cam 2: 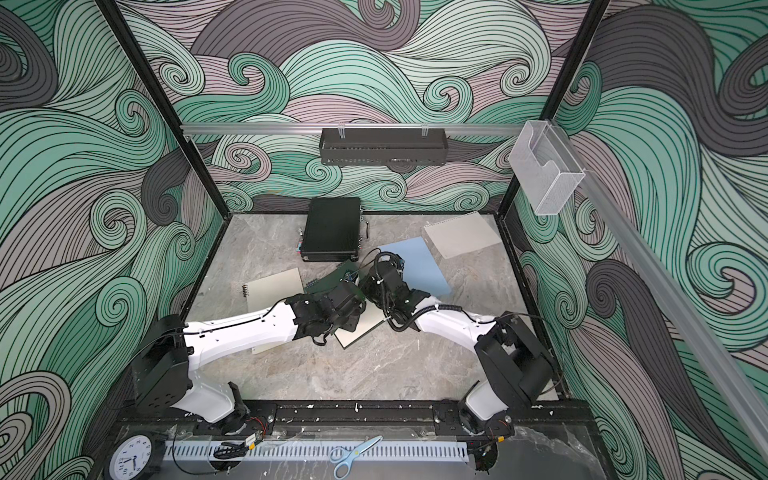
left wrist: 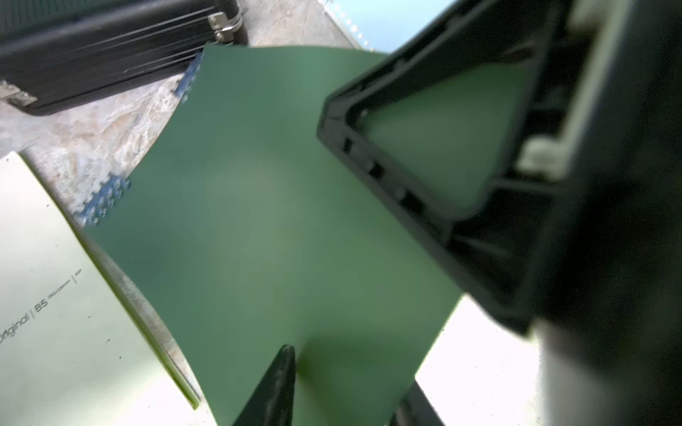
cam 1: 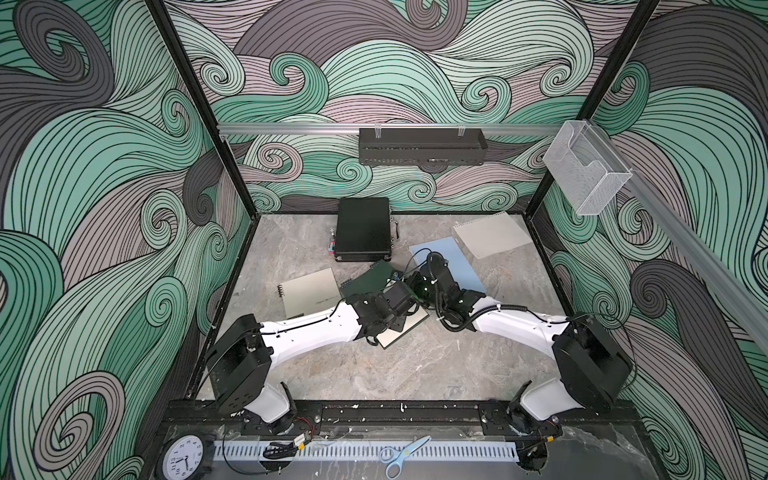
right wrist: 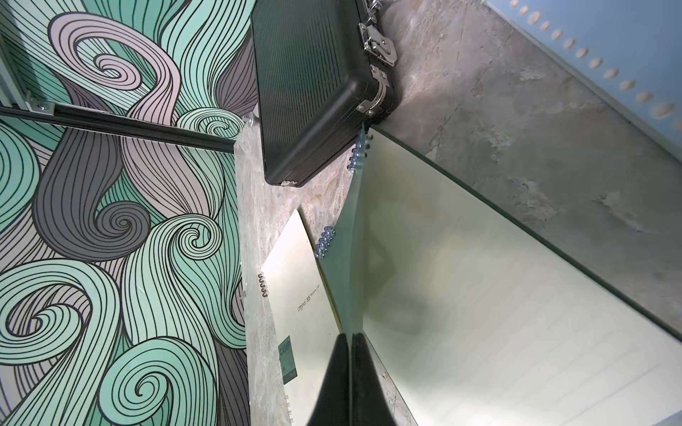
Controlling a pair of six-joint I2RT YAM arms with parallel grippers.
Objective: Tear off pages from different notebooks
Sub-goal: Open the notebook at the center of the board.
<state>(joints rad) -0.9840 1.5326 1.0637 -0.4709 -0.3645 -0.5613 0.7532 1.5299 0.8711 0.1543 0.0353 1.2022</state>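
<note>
The dark green notebook lies mid-table with its cover lifted off the top lined page. My right gripper is shut on the edge of that cover. My left gripper is open around the cover, with one finger in front of it and the other behind. The beige notebook lies closed to the left. Behind the right arm lies the light blue notebook. One loose page rests at the back right.
A black case with metal latches lies at the back, close to the green notebook's spiral. A black tray and a clear holder hang on the rails. Scissors and a clock lie in front of the arm bases.
</note>
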